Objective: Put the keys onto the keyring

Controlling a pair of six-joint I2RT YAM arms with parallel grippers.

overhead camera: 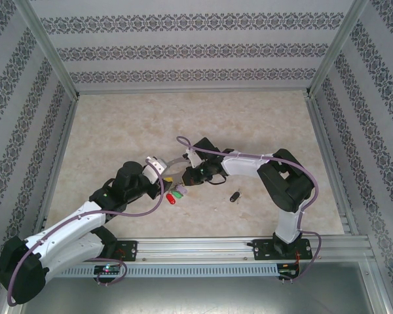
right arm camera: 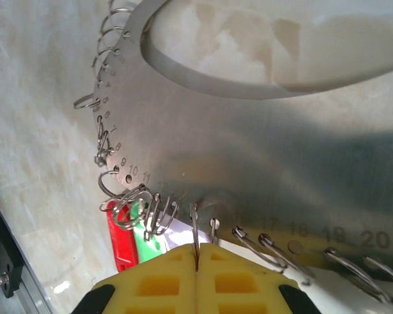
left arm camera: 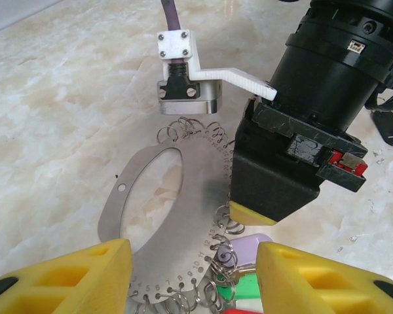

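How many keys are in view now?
4: red key, green key and lilac key bunched at the keyring's rim; black key lying alone on the table, to their right. Others may be hidden.

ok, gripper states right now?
Left gripper: jaws apart and empty, above the keyring.
Right gripper: jaws shut on a small wire ring at the keyring's edge.

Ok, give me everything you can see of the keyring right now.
The keyring is a flat, brushed silvery metal plate with a large oval cutout and numbered holes along its curved edge, many carrying small wire rings. It looks raised off the marble tabletop, casting a shadow. The left gripper is open above it, its yellow fingers empty; the right gripper is shut on one edge ring.
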